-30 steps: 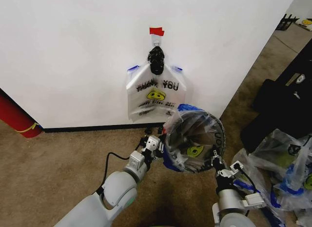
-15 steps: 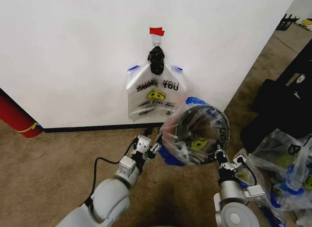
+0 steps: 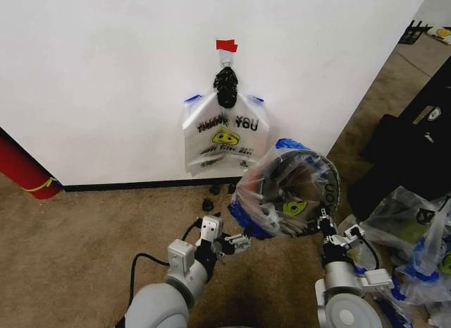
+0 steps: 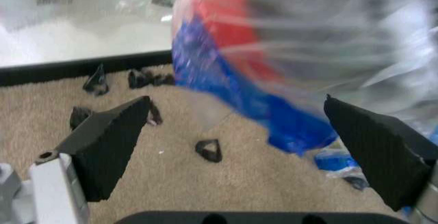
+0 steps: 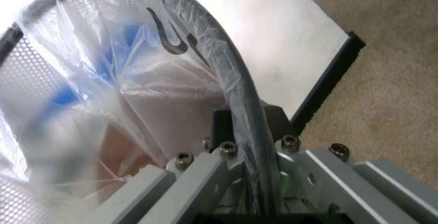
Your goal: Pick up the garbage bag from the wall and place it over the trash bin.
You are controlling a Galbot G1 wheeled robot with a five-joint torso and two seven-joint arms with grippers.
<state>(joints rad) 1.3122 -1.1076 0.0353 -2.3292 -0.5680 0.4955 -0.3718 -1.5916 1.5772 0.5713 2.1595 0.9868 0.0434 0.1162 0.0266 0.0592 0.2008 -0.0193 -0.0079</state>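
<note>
Lining the trash bin (image 3: 290, 201) — garbage bag (image 3: 264, 194); right hand (image 3: 325, 223) clamps its rim, left hand (image 3: 227, 242) open.

Looking like a lab test space. White wall (image 3: 106, 74) running 9 to 2 o'clock, beige carpet (image 3: 77, 236) underneath, black cases (image 3: 416, 137) sitting at 3 o'clock.

Tan carpet floor below a white wall

The carpet (image 3: 84, 236) is met by the black baseboard (image 3: 127, 185) of the wall (image 3: 106, 74). Small black scraps (image 4: 208, 149) are scattered on it near the baseboard. A red cylinder (image 3: 21, 169) is stood at the left, and clear filled bags (image 3: 412, 236) are heaped at the right.
</note>
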